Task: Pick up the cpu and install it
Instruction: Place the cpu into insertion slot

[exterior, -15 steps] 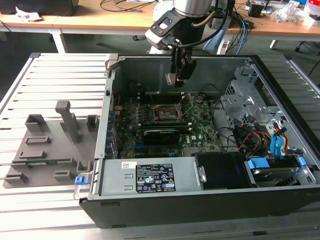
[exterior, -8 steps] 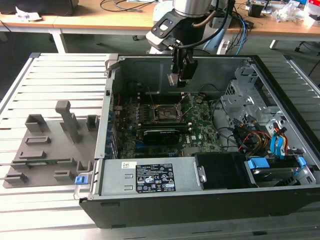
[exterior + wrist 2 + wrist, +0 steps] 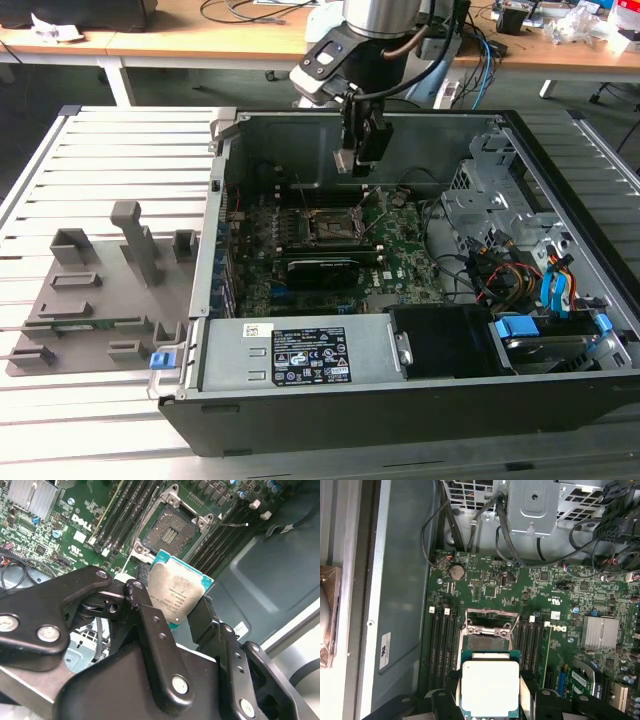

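The black end effector [image 3: 360,160] is clamping the small flat square cpu with the pale silver-grey metal top [image 3: 176,591] by two opposite edges. It is holding the chip in the air over the green motherboard [image 3: 485,587] inside the open black computer case [image 3: 300,420]. The chip is hanging well above the open metal-framed socket [image 3: 487,641], seemingly not touching it.
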`<act>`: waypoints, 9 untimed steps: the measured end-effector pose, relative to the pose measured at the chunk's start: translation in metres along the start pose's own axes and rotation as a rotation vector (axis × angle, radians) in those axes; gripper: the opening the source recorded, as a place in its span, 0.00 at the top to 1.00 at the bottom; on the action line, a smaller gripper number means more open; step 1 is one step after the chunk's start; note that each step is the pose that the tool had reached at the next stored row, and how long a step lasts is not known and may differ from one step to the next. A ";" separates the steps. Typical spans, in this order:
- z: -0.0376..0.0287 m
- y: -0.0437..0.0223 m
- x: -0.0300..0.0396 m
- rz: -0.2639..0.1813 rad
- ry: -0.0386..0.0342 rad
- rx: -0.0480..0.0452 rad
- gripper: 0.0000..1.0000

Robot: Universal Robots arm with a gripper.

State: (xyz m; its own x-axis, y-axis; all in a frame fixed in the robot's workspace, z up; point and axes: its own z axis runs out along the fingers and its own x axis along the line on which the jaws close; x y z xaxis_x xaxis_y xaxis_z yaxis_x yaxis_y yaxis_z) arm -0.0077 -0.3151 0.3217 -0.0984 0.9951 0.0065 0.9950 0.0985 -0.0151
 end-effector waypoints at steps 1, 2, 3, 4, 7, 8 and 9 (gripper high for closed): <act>0.0021 0.0000 0.0000 0.000 0.0000 0.0001 0.45; 0.0041 0.0000 0.0000 0.000 0.0001 0.0013 0.45; 0.0054 0.0000 0.0000 0.000 0.0001 0.0017 0.45; 0.0070 0.0001 -0.0001 0.000 0.0001 0.0018 0.45; 0.0143 0.0002 -0.0001 0.000 0.0002 0.0021 0.45; 0.0159 0.0002 -0.0001 0.000 0.0002 0.0021 0.45; 0.0167 0.0002 -0.0001 0.000 0.0002 0.0021 0.45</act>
State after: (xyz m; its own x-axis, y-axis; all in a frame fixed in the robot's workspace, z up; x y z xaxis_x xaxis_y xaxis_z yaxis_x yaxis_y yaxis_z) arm -0.0078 -0.3151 0.3050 -0.0983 0.9951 0.0067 0.9950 0.0984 -0.0173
